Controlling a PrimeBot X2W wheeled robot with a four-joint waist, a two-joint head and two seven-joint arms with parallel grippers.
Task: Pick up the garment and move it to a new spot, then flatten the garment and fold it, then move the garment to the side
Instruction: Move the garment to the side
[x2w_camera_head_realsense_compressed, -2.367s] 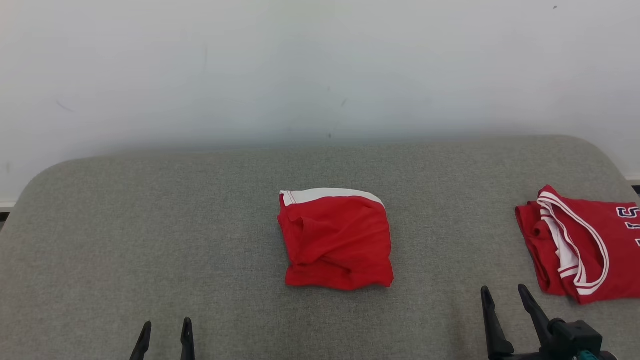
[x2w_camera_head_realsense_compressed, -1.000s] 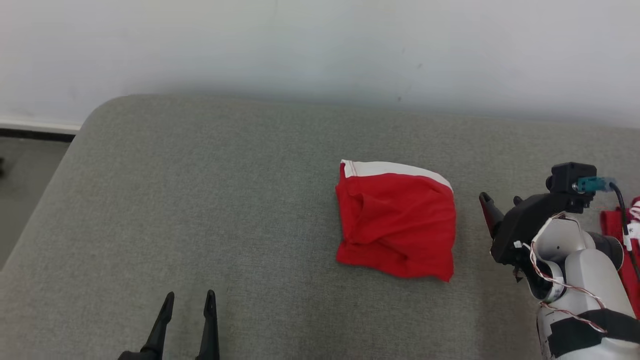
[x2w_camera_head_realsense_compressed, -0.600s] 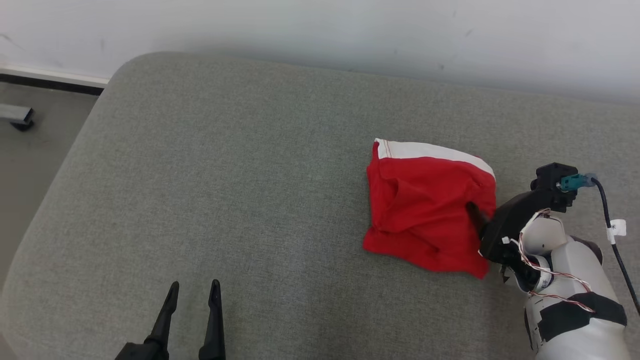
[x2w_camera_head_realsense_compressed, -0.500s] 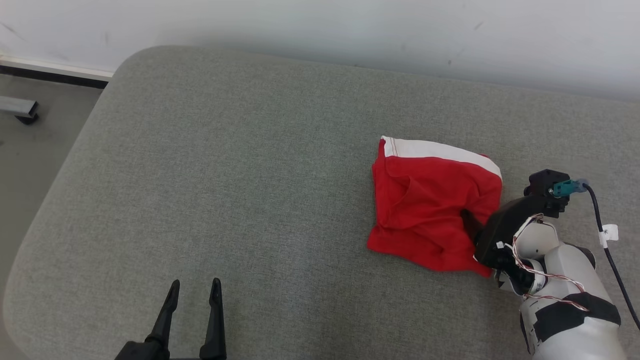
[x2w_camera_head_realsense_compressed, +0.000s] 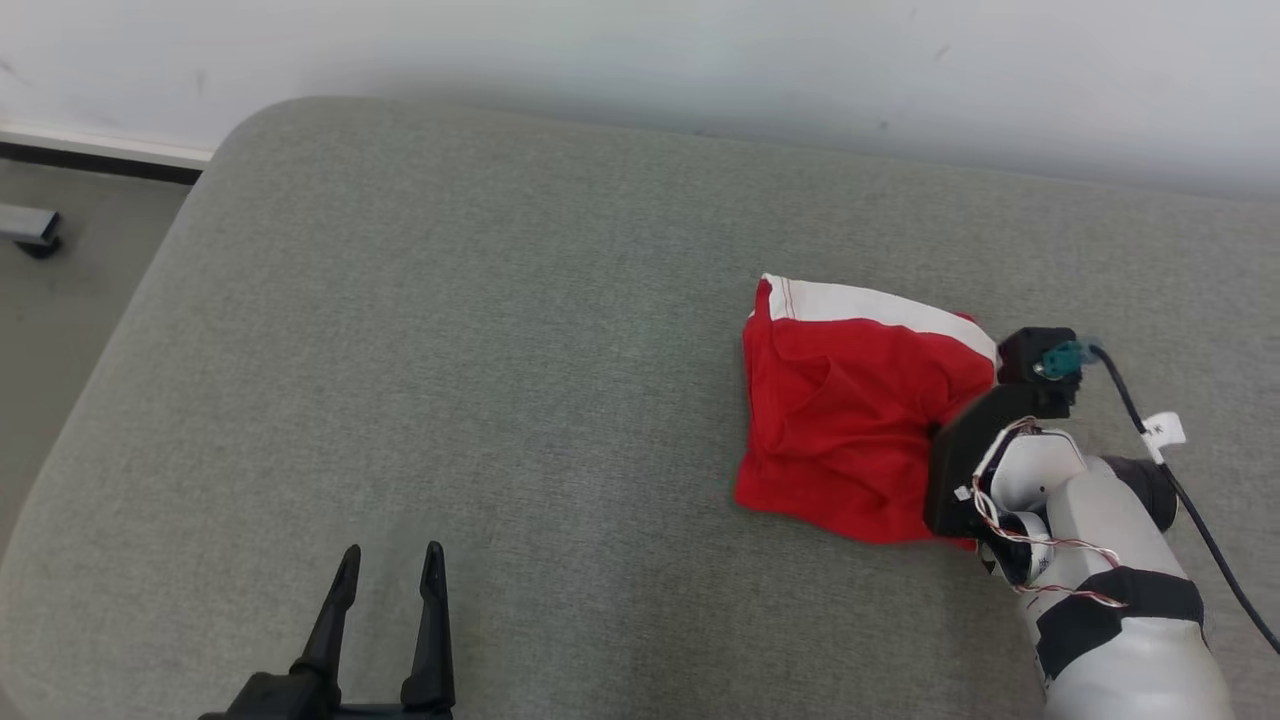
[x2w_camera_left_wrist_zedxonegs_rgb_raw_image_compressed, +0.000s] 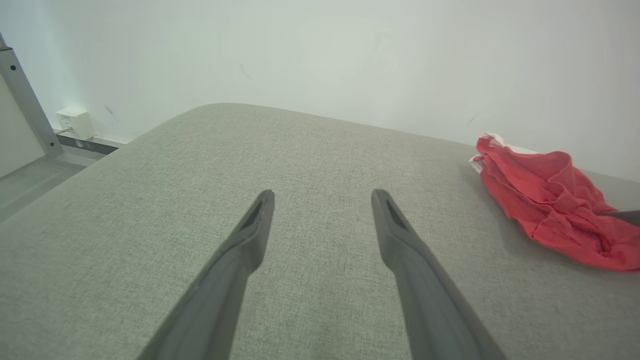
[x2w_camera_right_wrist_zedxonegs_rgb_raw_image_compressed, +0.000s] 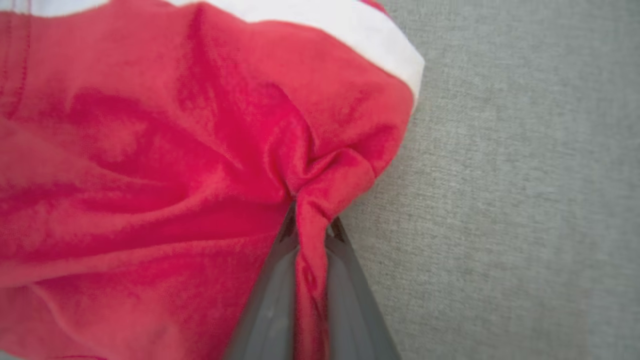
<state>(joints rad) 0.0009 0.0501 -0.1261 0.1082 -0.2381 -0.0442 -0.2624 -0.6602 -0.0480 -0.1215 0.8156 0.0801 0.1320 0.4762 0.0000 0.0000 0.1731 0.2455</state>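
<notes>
**Pinching the garment's right edge, readying the lift**

Clamping the right gripper (x2w_camera_right_wrist_zedxonegs_rgb_raw_image_compressed: 310, 232) onto a twisted ridge of red cloth at the right-hand edge of the garment (x2w_camera_head_realsense_compressed: 850, 430), fingers drawn almost together with only that fold between them. Lying crumpled into a rough square on the right half of the grey cushion (x2w_camera_head_realsense_compressed: 480, 330), white band running along the far edge, red bulk spreading away from the pinch toward the robot's left. Showing no clear long axis, being about as wide as deep. Reaching in from the right side, so probably letting most of the cloth hang to the left of the grip once raised. Hovering the left gripper (x2w_camera_head_realsense_compressed: 391, 555) well apart over bare cushion at the near left, fingers spread wide and holding nothing. Leaving the pick to the right arm, by far the nearer.

Differing from a second ago: then standing open with fingertips already over that same right edge; now closed over it and bunching the edge into a peak. Keeping the left gripper spread as before. Owing the shift of the whole head view to the camera turning, not to the garment sliding.
</notes>
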